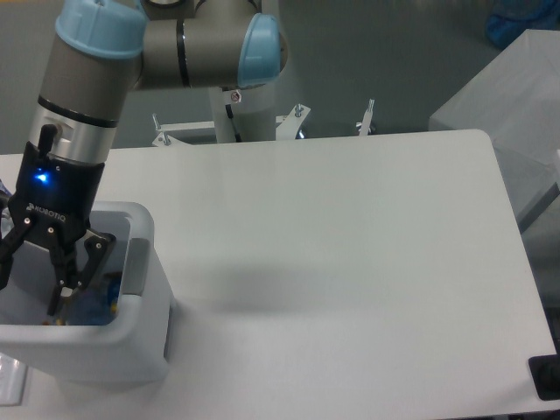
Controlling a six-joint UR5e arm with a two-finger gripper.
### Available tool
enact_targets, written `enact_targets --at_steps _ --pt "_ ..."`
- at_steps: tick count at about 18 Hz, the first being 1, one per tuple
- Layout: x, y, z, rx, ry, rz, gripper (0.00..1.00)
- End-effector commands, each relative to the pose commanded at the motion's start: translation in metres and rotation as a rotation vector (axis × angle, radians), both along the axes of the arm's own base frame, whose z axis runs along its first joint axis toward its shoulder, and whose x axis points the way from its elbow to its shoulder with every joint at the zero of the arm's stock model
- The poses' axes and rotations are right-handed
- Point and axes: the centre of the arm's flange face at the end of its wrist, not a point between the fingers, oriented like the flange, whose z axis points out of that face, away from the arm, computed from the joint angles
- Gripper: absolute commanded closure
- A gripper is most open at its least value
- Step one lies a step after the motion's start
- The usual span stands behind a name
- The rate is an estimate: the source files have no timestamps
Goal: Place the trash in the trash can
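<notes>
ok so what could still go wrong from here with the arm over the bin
The open pincer hangs inside the white trash can, one finger close to its right wall. A sideways exit could catch the rim and drag or tip the can, which stands near the table's front left corner. Lifting straight up looks safer. Only a bit of blue and yellow wrapper shows inside; the bottle cannot be seen, so whether both pieces are in is unconfirmed.

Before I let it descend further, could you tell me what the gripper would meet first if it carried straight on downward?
The gripper, fingers spread, points down into the trash can. It would probably meet first the snack wrapper lying inside, though depth is hard to judge.
</notes>
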Motion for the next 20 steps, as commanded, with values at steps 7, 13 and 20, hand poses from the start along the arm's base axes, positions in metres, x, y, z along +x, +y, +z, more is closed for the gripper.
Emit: enact_targets --at_steps 7,13,20 --pt "-0.043 -0.014 0.009 0.014 0.008 0.067 0.0" --pt "-0.137 -0.055 0.045 0.067 0.053 0.217 0.0" --pt "-0.21 -0.11 0.078 0.032 0.294 0.278 0.0"
